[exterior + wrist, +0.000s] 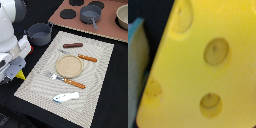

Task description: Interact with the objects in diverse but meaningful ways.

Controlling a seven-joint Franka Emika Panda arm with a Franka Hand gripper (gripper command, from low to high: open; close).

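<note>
- Under the claw [19, 71], at the woven mat's [97, 80] edge on the exterior view's left, a yellow cheese wedge [21, 75] pokes out as a small pointed tip; whether the claw is clamped on it or apart cannot be told.
- Close up in the wrist view, the cheese wedge [203, 65] is smooth, matte yellow with shallow round dimples, and fills nearly all of the picture.
- Beyond the claw, toward the far edge, stands a grey two-handled pot [39, 33], round and dull-walled, on the black table [112, 107].
- Away from the claw, on the beige ribbed mat, lie a slim brown sausage [73, 45], a round tan plate [69, 66], two pieces of orange-handled cutlery [74, 83] and a white-and-blue fish-like piece [66, 97].
- No writing or label is readable anywhere.
- White, rounded arm links [7, 27] bend down from the upper corner, the wrist angled low over the mat's edge.
</note>
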